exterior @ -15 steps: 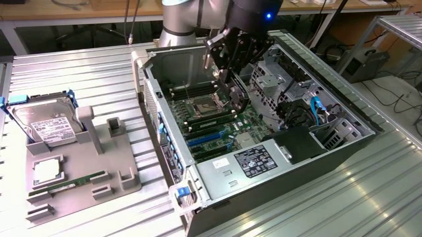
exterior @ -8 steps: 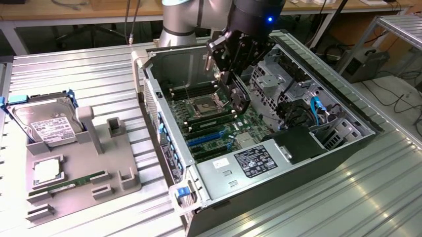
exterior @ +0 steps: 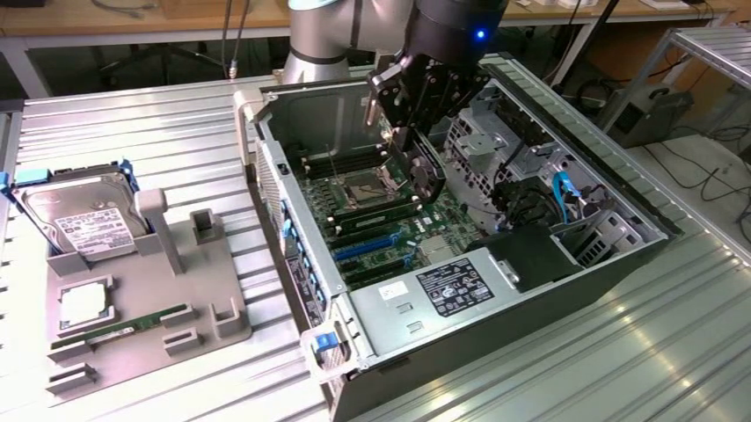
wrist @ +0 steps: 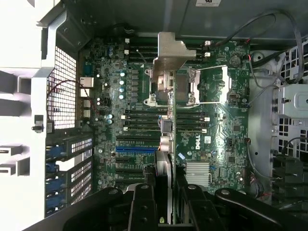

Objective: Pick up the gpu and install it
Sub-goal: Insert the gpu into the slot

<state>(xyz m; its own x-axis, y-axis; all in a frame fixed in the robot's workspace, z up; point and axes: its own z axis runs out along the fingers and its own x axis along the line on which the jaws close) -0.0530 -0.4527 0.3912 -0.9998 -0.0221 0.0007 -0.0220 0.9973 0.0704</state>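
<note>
My gripper (exterior: 413, 119) hangs over the open computer case (exterior: 273, 167), shut on the gpu (exterior: 423, 171). The thin black card hangs on edge below the fingers, above the motherboard (exterior: 375, 215) and apart from it. In the wrist view the gpu (wrist: 166, 144) appears edge-on between my two black fingers (wrist: 143, 202), with its pale metal bracket (wrist: 169, 53) at the far end. The card sits over the CPU socket and memory slot area, beside the blue expansion slot (wrist: 135, 149). The gripper (wrist: 166, 195) clamps the card near its upper edge.
A grey fixture (exterior: 176, 264) at the exterior view's left holds a silver hard drive (exterior: 76, 220), a CPU (exterior: 84, 301) and a green memory stick (exterior: 118, 330). Inside the case are the power supply (exterior: 452, 286), drive cages (exterior: 516, 141) and cables (exterior: 564, 198).
</note>
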